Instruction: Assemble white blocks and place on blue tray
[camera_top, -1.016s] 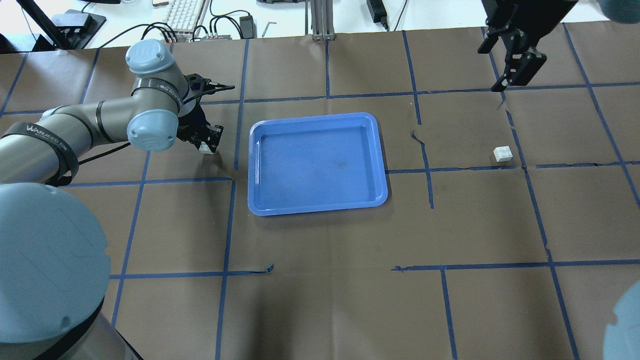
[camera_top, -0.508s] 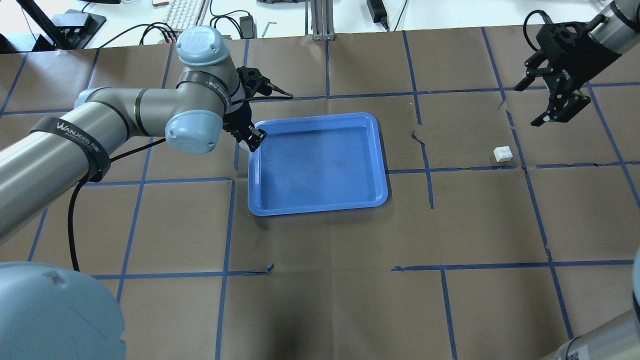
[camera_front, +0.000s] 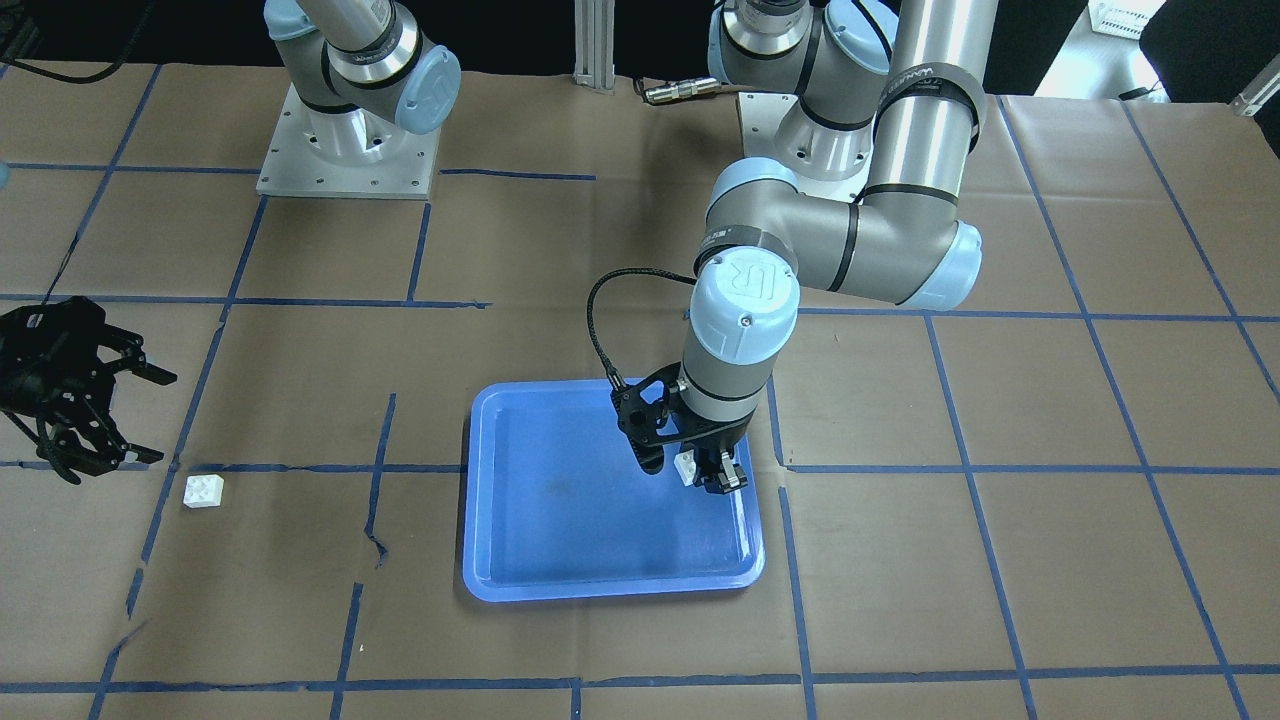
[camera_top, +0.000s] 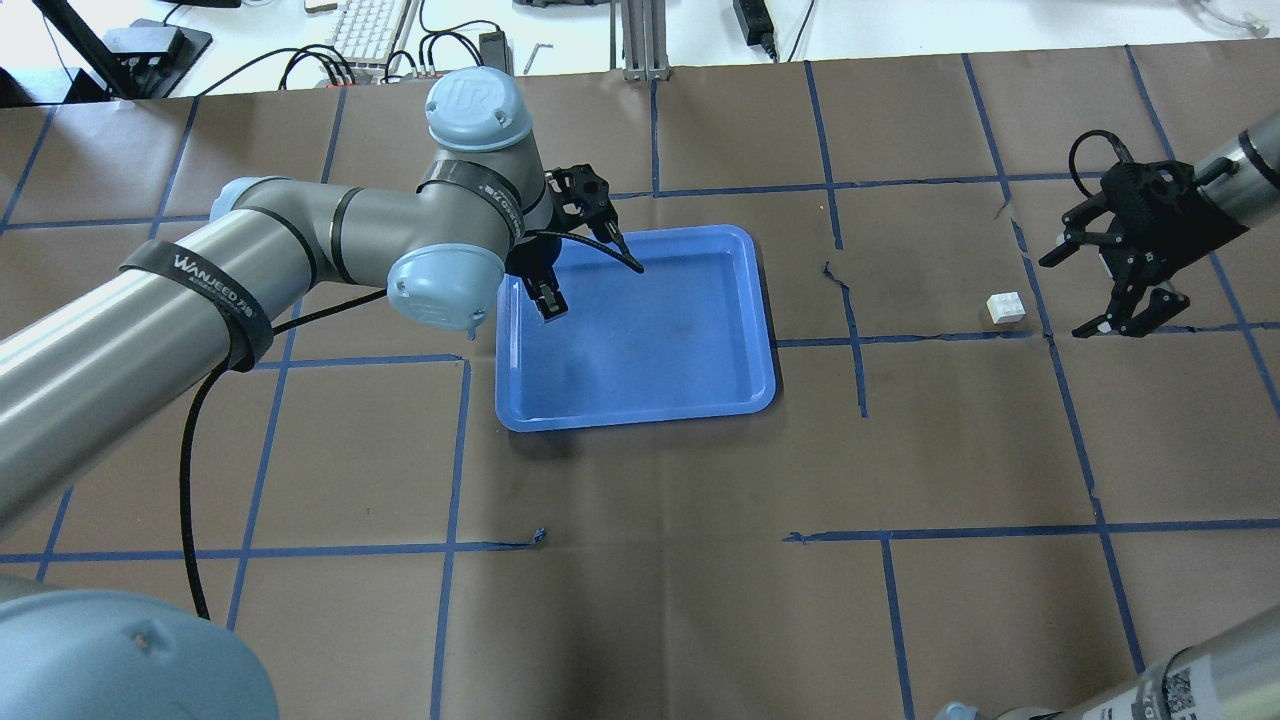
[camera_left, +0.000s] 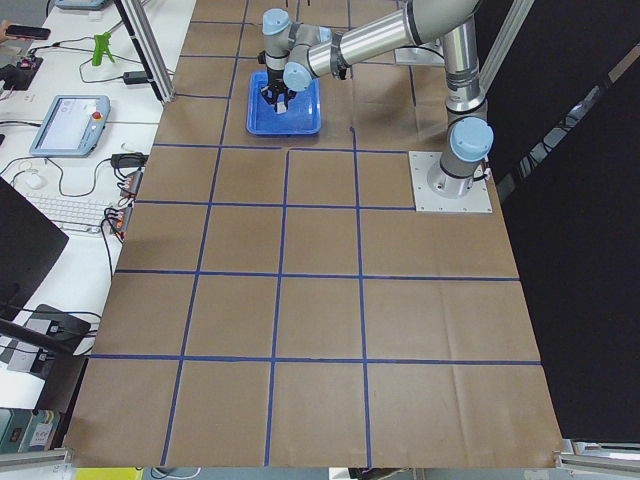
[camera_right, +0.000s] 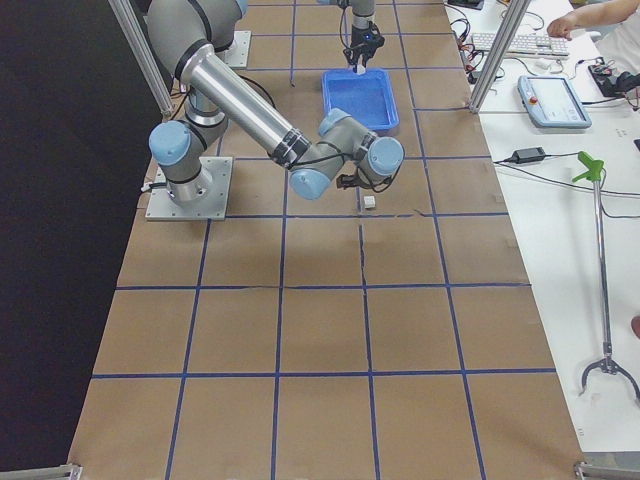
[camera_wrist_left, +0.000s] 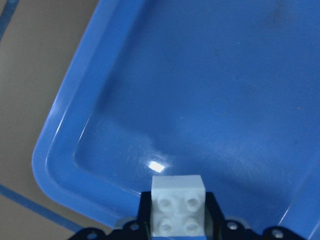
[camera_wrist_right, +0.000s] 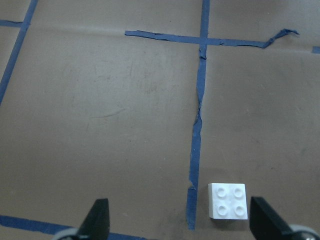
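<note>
While my left pincer (camera_front: 693, 474) grips one white block (camera_wrist_left: 178, 212) above the blue tray (camera_top: 640, 415), my open right pincer (camera_top: 1062, 297) faces the other block (camera_top: 1005, 307), well outside the tray.

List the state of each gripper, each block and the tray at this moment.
left gripper: shut on the held white block, over a corner of the tray.
held white block: clamped, off the table, not joined to the other block.
loose white block: on the table, studs up, untouched.
right gripper: open, near the loose white block, not touching it.
blue tray: flat on the table, nothing lying in it.
</note>
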